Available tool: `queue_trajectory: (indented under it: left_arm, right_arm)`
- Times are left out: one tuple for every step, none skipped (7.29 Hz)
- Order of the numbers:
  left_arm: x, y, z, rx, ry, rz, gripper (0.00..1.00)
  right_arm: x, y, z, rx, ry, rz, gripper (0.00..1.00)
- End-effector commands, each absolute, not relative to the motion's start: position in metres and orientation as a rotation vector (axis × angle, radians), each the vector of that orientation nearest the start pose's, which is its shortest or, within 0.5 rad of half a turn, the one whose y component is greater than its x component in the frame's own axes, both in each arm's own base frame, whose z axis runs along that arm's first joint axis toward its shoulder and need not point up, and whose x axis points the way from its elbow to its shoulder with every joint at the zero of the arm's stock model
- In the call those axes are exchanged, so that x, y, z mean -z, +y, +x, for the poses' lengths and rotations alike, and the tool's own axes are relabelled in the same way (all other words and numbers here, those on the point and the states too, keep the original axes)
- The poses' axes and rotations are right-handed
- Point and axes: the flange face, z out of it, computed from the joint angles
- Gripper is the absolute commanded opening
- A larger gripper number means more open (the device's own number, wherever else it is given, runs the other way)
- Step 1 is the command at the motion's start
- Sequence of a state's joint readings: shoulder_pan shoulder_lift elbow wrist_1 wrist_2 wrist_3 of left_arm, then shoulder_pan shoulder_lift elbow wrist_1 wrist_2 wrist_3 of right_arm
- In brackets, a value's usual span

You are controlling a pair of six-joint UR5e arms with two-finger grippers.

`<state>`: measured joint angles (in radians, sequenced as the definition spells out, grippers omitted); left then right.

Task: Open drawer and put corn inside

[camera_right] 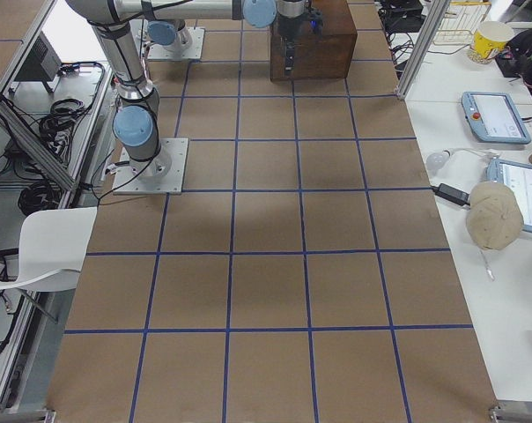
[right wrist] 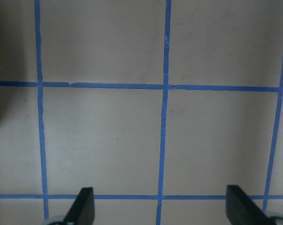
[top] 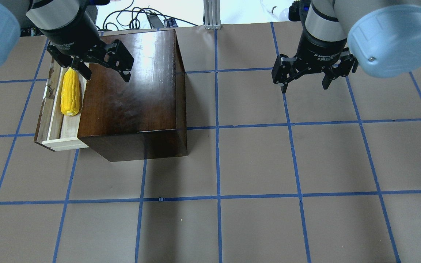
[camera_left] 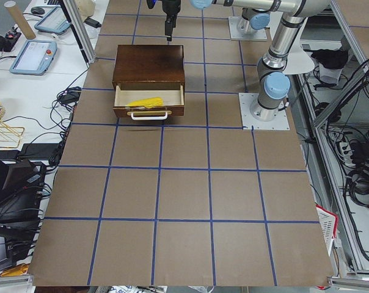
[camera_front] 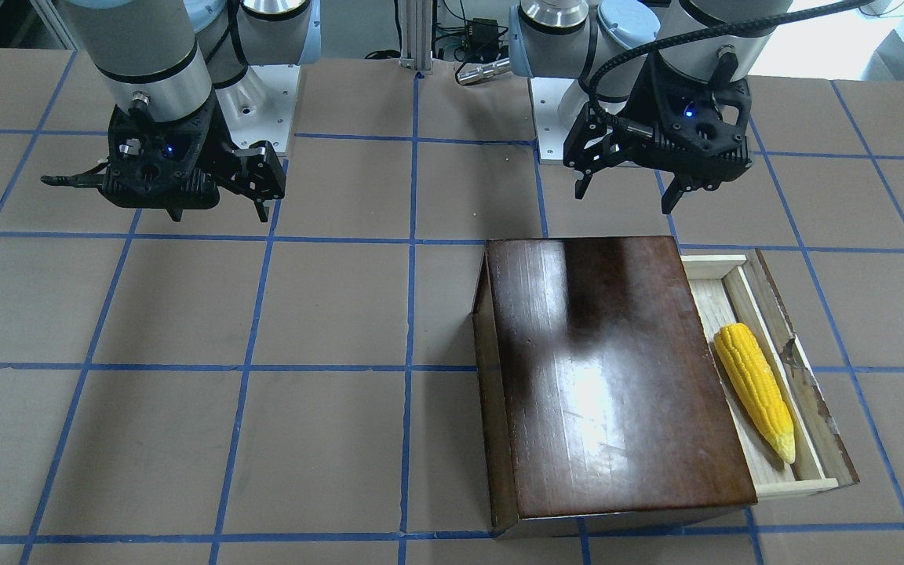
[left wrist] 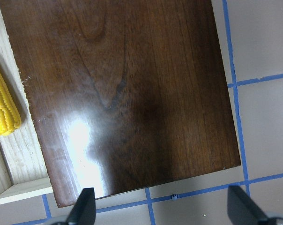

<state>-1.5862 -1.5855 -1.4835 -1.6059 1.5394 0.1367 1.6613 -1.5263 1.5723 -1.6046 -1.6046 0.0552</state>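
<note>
The drawer (camera_front: pixel 737 302) stands pulled out of the dark-brown box (camera_front: pixel 609 369) and shows pale wood inside. The yellow corn (camera_front: pixel 754 388) lies lengthwise in the drawer. It also shows in the overhead view (top: pixel 69 93) and at the left edge of the left wrist view (left wrist: pixel 2 108). My left gripper (top: pixel 107 77) is open and empty, and hangs well above the box top (left wrist: pixel 127 93). My right gripper (top: pixel 304 88) is open and empty above bare table, far from the box.
The brown table cover carries a blue tape grid (top: pixel 217 160). The arm bases (camera_front: pixel 264 94) stand at the robot-side edge. Side benches hold tablets (camera_right: pixel 495 115) and cables off the table.
</note>
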Motion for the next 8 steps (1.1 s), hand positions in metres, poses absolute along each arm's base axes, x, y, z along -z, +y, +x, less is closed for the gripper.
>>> queue_trajectory:
  left_arm:
    - [-0.5224, -0.4975, -0.1396, 0.061, 3.139, 0.232, 1.00]
    - [-0.5200, -0.5009, -0.1398, 0.061, 3.141, 0.232, 1.00]
    - [-0.5244, -0.4978, -0.1384, 0.073, 3.134, 0.229, 1.00]
    - [-0.5243, -0.4976, -0.1383, 0.070, 3.134, 0.229, 1.00]
    - [-0.5259, -0.4973, -0.1385, 0.078, 3.135, 0.229, 1.00]
    - [-0.5260, -0.4973, -0.1385, 0.078, 3.135, 0.229, 1.00]
    - [-0.5261, -0.4976, -0.1376, 0.080, 3.134, 0.227, 1.00]
    - [-0.5269, -0.4973, -0.1361, 0.081, 3.126, 0.223, 1.00]
  right_arm:
    - [-0.4683, -0.4953, 0.1754, -0.016, 3.176, -0.056, 1.00]
    - [-0.4683, -0.4953, 0.1754, -0.016, 3.176, -0.056, 1.00]
    - [-0.4683, -0.4953, 0.1754, -0.016, 3.176, -0.056, 1.00]
    - [-0.4683, -0.4953, 0.1754, -0.016, 3.176, -0.056, 1.00]
    - [-0.4683, -0.4953, 0.1754, -0.016, 3.176, -0.056, 1.00]
    - [-0.4683, -0.4953, 0.1754, -0.016, 3.176, -0.056, 1.00]
    - [-0.4683, -0.4953, 0.1754, -0.016, 3.176, -0.056, 1.00]
    - [-0.4683, -0.4953, 0.1754, -0.016, 3.176, -0.056, 1.00]
